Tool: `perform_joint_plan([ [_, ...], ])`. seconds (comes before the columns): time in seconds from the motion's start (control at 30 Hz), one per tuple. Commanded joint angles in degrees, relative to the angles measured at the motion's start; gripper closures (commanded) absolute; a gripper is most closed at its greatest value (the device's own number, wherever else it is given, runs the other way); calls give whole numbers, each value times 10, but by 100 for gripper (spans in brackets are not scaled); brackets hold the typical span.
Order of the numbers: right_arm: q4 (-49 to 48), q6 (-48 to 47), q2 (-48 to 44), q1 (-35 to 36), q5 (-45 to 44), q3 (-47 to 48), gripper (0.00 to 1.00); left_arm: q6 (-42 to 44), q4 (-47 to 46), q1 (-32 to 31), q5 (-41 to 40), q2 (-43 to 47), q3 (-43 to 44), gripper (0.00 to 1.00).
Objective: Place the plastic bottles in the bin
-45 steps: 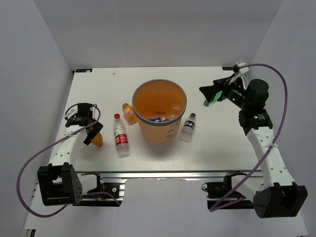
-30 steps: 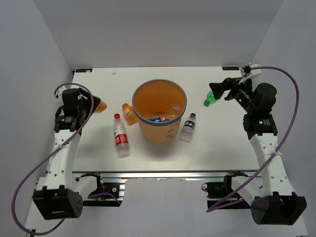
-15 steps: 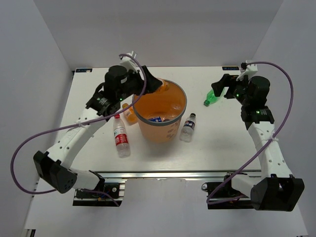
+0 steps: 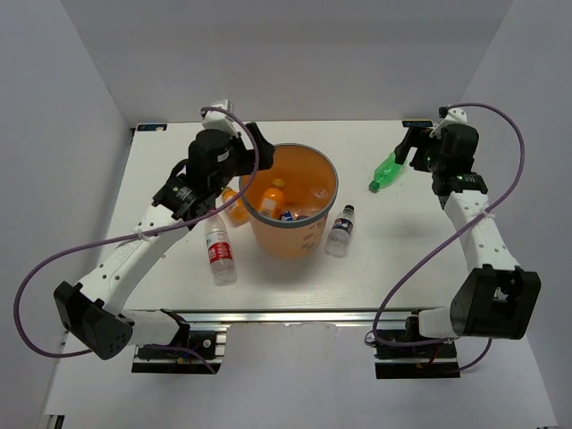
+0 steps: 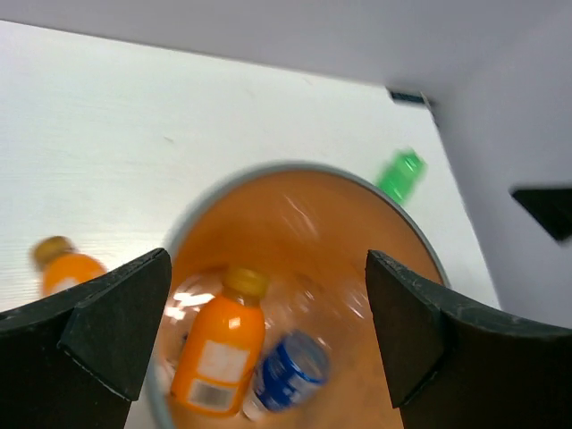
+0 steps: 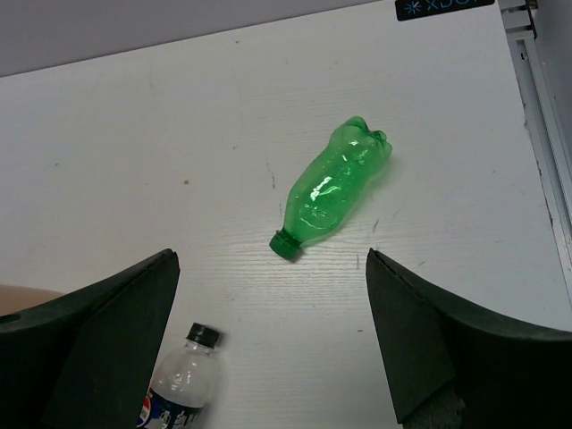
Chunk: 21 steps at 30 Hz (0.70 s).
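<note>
Over on the far right of the table, green bottle (image 6: 335, 188): lying flat on the table (image 6: 134, 134), no label on it, roughly 2 o'clock from the bin (image 4: 332, 179) and well apart from it.
Long axis: diagonal in the right wrist view, cap at 7 o'clock and fat end at 1 o'clock.
Right gripper (image 6: 268, 259): jaws spread wide with nothing in them. The bottle sits dead ahead at 12 o'clock, not touching either finger.
Nearer arm: the right one, easily. My guess is it needs a bit of wrist twist so the jaws close across the bottle, not along it.
Left gripper (image 5: 268, 259): also wide apart and empty, hanging over the bin's rim at about 11 o'clock.
Inside the bin: an orange bottle (image 5: 219, 349) with a white label, plus a blue-labelled item (image 5: 290, 371). Both are too blurry to read.
Left on the table: a second orange bottle (image 4: 234, 204) just beside the bin at 9 o'clock. The red-capped bottle (image 4: 218, 255) is at 8 o'clock, with writing too small to read on its red-and-white label. The small clear bottle (image 6: 183, 380) is at 4 o'clock, with a dark cap and an unreadable label.
Sticker (image 6: 444, 5): dark, at the table's far edge, pale letters cut off by the frame. Looks like "XDO" something.
</note>
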<state>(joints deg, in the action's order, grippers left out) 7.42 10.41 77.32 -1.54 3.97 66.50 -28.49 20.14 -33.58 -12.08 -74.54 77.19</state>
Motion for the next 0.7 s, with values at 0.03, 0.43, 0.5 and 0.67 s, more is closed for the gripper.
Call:
perform_joint_plan([
  [0.03, -26, -7, 45, -3, -43, 28, 11, -30, 50, 47, -175, 17, 12, 2],
  [0.43, -22, 111, 288, -2, -130, 162, 11, -68, -5, 231, -140, 65, -157, 2],
  [0.5, 13, 118, 362, -2, -135, 212, 11, -68, -9, 231, -123, 73, -186, 2],
  [0.67, 73, 147, 510, 0, -99, 379, 11, -70, -21, 231, -113, 87, -244, 2],
])
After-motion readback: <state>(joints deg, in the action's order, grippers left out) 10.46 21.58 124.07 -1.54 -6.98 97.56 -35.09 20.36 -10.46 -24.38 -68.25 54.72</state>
